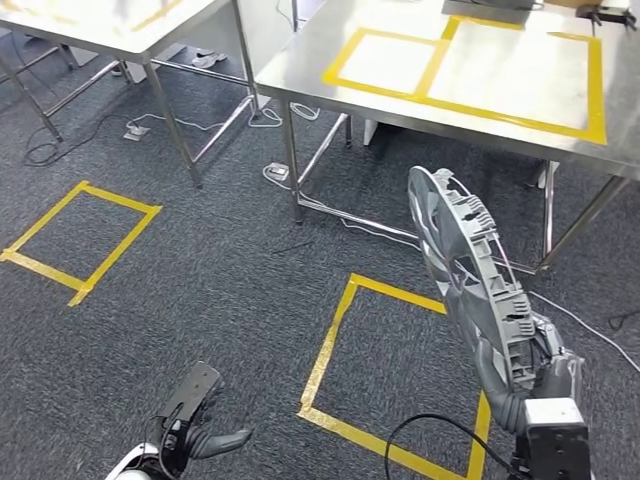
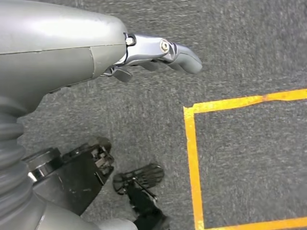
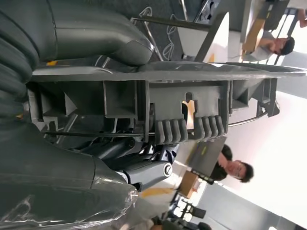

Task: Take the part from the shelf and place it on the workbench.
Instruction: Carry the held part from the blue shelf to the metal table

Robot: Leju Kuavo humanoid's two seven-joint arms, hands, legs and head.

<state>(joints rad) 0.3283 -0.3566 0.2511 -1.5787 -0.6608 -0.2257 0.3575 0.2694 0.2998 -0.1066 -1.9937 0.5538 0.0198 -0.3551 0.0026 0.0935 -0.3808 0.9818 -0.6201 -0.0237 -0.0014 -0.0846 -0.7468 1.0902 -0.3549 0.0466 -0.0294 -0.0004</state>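
grey ribbed part (image 1: 468, 275), yellow-taped steel workbench (image 1: 483, 70)

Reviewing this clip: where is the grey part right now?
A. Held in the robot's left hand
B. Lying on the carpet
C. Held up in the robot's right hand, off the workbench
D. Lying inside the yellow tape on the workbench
C: the right hand grips the grey part above the carpet, short of the workbench.

Yellow tape squares (image 1: 79, 243) mark the grey carpet (image 1: 219, 300), cables (image 1: 279, 172) trail under a second metal table (image 1: 113, 30).
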